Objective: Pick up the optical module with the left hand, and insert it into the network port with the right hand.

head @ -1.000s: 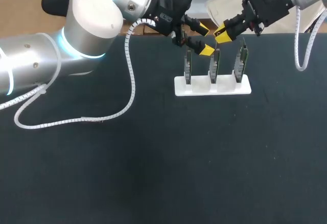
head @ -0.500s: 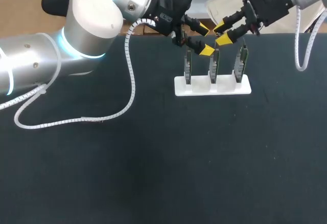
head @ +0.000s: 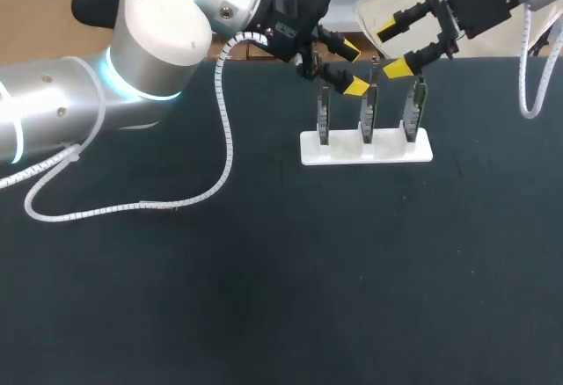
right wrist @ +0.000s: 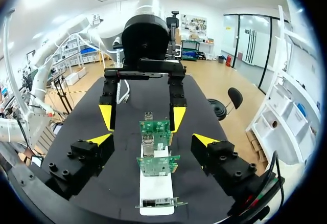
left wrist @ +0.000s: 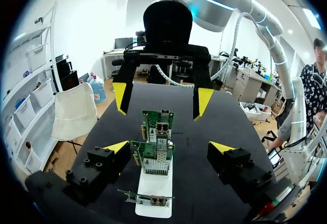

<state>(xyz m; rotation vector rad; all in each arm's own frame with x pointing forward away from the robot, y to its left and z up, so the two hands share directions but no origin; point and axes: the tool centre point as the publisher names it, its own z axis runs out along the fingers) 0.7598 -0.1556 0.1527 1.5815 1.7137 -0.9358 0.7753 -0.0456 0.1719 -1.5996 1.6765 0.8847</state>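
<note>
- Showing what looks like a late stage of the task: nothing carried by the left gripper [head: 352, 67] or the right gripper [head: 393, 46], and the yellow-tipped fingers of both spread wide apart.
- Facing each other over a white stand [head: 365, 150] at the far side of the desk [head: 264, 271]. Left gripper just beside the left board [head: 324, 114] and the middle board [head: 369, 112]; right gripper above the middle board and the right board [head: 413, 111]. Touching none of them, as far as can be seen.
- Placing the optical module [head: 373, 72] with some doubt: probably the slim grey piece standing up from the top edge of the middle board, in or at the network port [left wrist: 156, 155] there. Too small to tell for certain.
- Judging from that: pick-up and insertion apparently done. Left to do, at most, confirming a full seat and drawing both arms clear.
- Noting materials and shapes:
  - Three thin green circuit boards, upright in a row, each with a small boxy cage of bright metal.
  - A smooth, flat, rectangular stand, likely plastic.
  - A matte black desk surface with no shine.
  - Blocky black gripper fingers with bolt heads and wedge-shaped yellow tips.
  - A white coiled cable [head: 224, 139] trailing from the rounded silver left arm onto the desk.
</note>
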